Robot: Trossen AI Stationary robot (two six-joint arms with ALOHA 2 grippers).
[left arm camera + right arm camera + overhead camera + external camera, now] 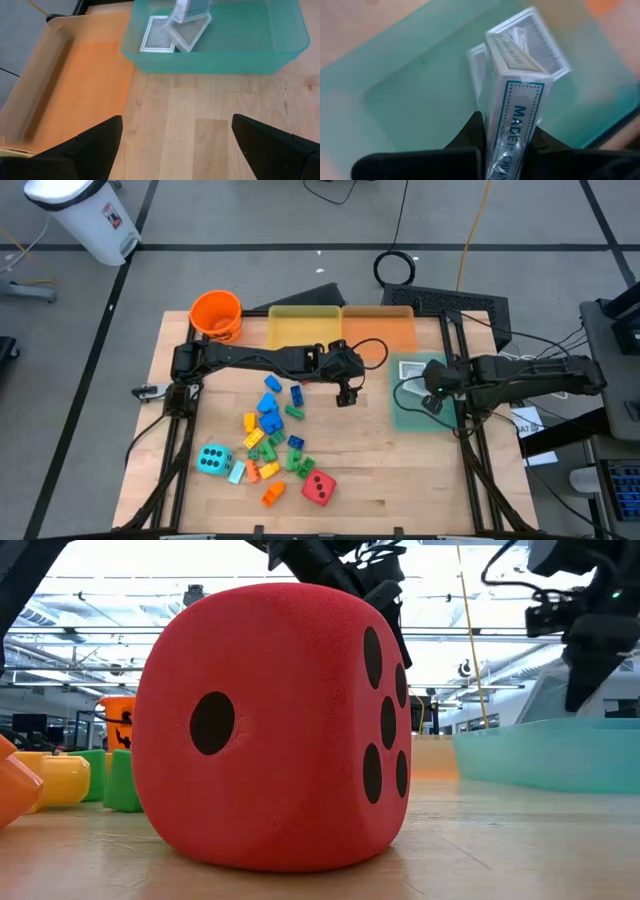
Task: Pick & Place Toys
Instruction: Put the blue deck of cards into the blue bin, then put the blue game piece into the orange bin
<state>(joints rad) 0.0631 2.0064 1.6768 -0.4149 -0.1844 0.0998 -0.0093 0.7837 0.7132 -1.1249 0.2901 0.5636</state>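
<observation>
Two dark grippers seen from above: left gripper [346,395] over bare wood beside scattered plastic bricks [271,432], fingers apart, empty; right gripper [432,402] above green flat tray [404,418]. Left wrist: white cellophane-wrapped card deck [186,9] hanging over tray, flat cards beneath. Right wrist: fingers clamped on deck's lower end, deck upright between them.

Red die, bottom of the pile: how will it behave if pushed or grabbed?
The red die looks like soft foam, so probably light and squashy under a tool's pinch. It sits flat on a broad face on the table, so a low push should slide it rather than roll it. A high push might tip it over.
</observation>
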